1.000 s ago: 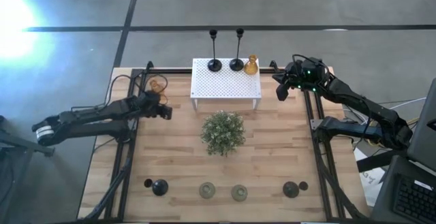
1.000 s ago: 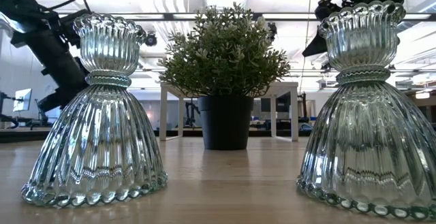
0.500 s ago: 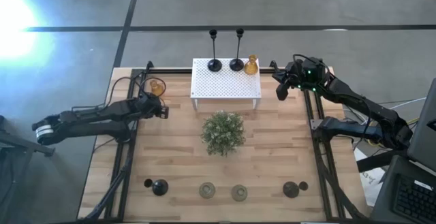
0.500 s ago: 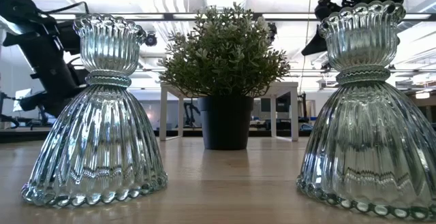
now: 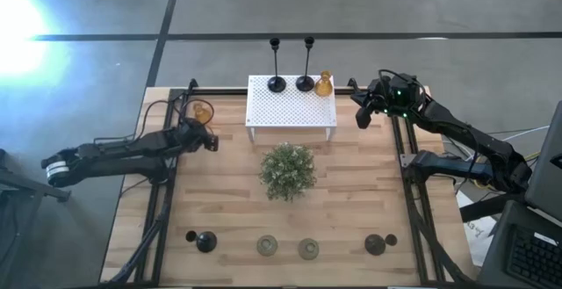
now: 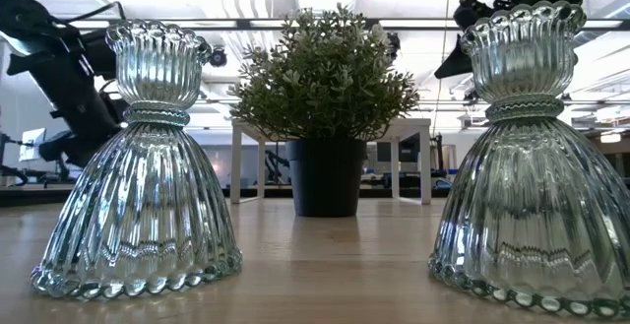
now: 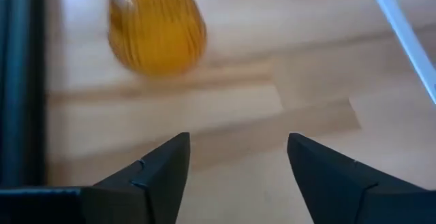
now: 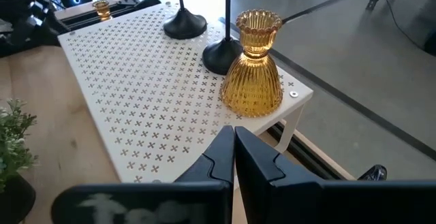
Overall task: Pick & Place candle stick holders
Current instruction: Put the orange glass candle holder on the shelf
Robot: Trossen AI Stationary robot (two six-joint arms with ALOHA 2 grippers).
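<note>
An amber glass holder [image 5: 202,111] stands on its base on the table at the far left; it also shows in the left wrist view [image 7: 157,33]. My left gripper [image 5: 208,136] [image 7: 235,159] is open just on its near side and touches nothing. Two tall black holders [image 5: 277,83] [image 5: 305,83] and a second amber holder [image 5: 324,83] [image 8: 253,64] stand on the white perforated stand [image 5: 291,104]. My right gripper [image 5: 360,118] [image 8: 234,146] is shut and empty beside the stand's right end. Two pale glass holders [image 6: 138,166] [image 6: 532,166] stand near the front edge.
A bushy green plant [image 5: 287,169] in a black pot stands mid-table. Along the near edge stand black round-based holders [image 5: 205,242] [image 5: 375,244] and the glass pair [image 5: 267,246] [image 5: 308,249]. Black rails [image 5: 167,192] run along both table sides.
My left gripper has gone a little toward the table's left and far edges, closer to the amber holder on the table. The right arm and all holders have kept still.
</note>
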